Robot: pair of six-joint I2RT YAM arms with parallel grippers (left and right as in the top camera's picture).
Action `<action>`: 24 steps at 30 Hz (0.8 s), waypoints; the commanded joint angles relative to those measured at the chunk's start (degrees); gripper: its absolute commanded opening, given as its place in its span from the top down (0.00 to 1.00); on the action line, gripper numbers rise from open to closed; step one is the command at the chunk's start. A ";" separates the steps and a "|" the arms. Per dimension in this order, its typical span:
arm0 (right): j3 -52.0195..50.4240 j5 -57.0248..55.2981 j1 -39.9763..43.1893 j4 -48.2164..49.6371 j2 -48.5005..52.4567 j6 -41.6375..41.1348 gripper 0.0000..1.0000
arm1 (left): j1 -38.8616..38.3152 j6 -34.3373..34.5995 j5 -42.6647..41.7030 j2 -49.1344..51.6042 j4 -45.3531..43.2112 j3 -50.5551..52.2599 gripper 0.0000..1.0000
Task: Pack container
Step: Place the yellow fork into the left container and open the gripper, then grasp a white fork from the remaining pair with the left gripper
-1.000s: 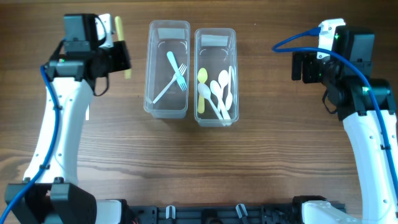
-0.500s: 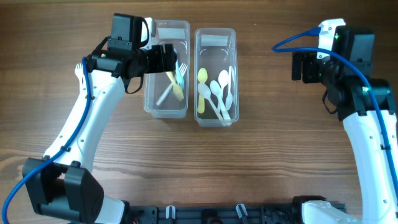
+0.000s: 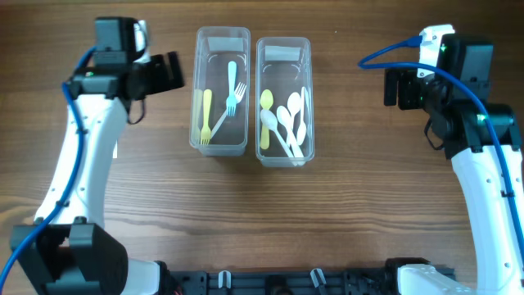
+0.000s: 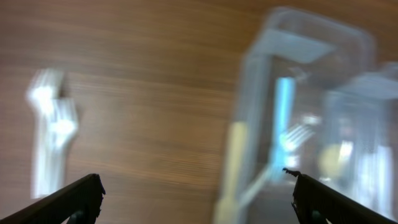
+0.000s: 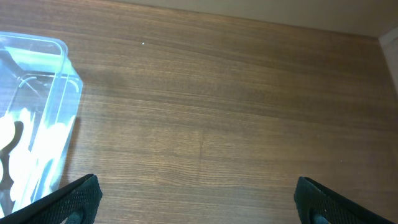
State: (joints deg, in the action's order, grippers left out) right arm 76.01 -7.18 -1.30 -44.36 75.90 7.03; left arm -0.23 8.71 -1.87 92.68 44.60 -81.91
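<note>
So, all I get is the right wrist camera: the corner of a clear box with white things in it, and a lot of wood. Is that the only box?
Observer: No. A second clear container stands right beside it, on the left arm's side.
Operator: What's in that one?
Observer: Three forks: a yellow fork, a blue fork and a whitish fork lying aslant.
Operator: Is the other arm holding anything?
Observer: No. The left gripper is open and empty, next to that container.
</note>
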 commanded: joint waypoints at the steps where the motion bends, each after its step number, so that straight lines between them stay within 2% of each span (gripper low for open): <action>1: 0.39 -1.20 0.09 0.15 0.50 0.50 0.00 | 4.85 -5.46 10.99 -0.55 3.61 0.22 0.00; 2: 0.39 -1.20 0.11 0.15 0.50 0.48 0.00 | 6.91 -5.29 10.71 0.37 4.63 0.33 0.01; 7: 0.39 -1.20 0.09 0.15 0.50 0.48 0.00 | 11.21 -5.31 10.49 5.46 5.18 1.36 0.17; 8: 0.39 -1.20 0.09 0.13 0.50 0.50 0.00 | 11.78 -5.31 10.49 6.80 5.18 1.36 0.23; 10: 0.39 -1.20 0.09 0.15 0.50 0.50 0.00 | 12.79 -5.35 10.49 10.27 5.20 1.36 0.47; 11: 0.39 -1.20 0.09 0.15 0.50 0.50 0.00 | 13.07 -5.35 10.43 11.63 5.20 1.36 0.56; 12: 0.39 -1.20 0.09 0.15 0.50 0.48 0.00 | 13.29 -5.35 10.29 12.92 5.20 1.36 0.60; 14: 0.39 -1.22 0.09 0.11 0.50 0.48 0.00 | 13.38 -5.55 10.32 15.74 4.96 1.36 0.61; 16: 0.39 -1.18 0.09 0.13 0.50 0.48 0.00 | 13.38 -5.53 10.29 17.90 4.11 1.36 0.53; 20: 0.39 -1.20 0.09 0.15 0.50 0.50 0.00 | 13.53 -6.95 10.34 21.31 1.73 1.36 0.54; 24: 0.39 -1.20 0.09 0.15 0.50 0.50 0.00 | 14.08 -7.06 10.54 21.81 -0.26 1.36 0.51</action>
State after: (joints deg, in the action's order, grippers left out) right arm 76.01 -7.20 -1.30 -44.36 75.90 7.03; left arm 12.93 2.90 7.94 113.84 45.63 -80.82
